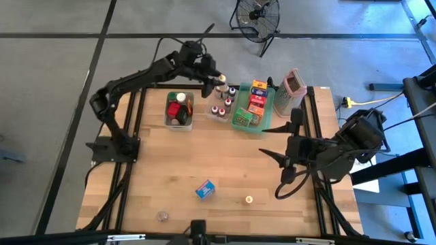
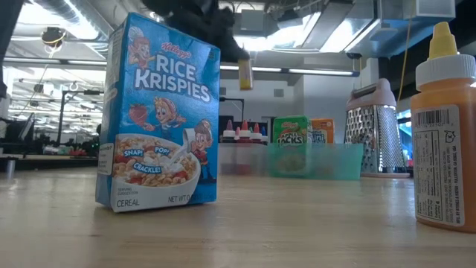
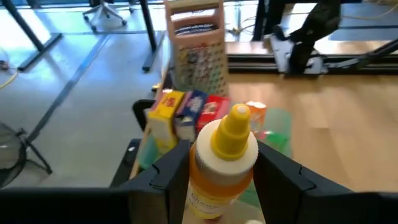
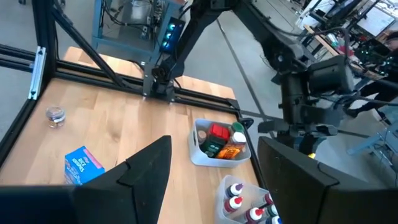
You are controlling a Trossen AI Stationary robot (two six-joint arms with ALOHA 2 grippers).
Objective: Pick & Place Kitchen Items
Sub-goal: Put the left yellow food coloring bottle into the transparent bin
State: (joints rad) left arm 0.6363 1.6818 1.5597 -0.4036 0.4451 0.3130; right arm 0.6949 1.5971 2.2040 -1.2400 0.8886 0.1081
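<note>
While your blue Rice Krispies cereal box (image 1: 205, 188), the small yellow-capped bottle (image 1: 248, 199) and a clear little jar (image 1: 162, 216) wait untouched at the near edge of the wooden tabletop (image 1: 225, 156), your right tool (image 1: 274, 152) idles spread and empty mid-table. Farther back, your left tool (image 3: 216, 171) clamps an orange squeeze bottle with white collar and yellow nozzle (image 3: 224, 155), lifted above the clear bin of small bottles (image 1: 223, 104). Lower it crookedly and you could topple those bottles; let go early and it may bounce into the green tray (image 1: 270, 109) of boxes.
</note>
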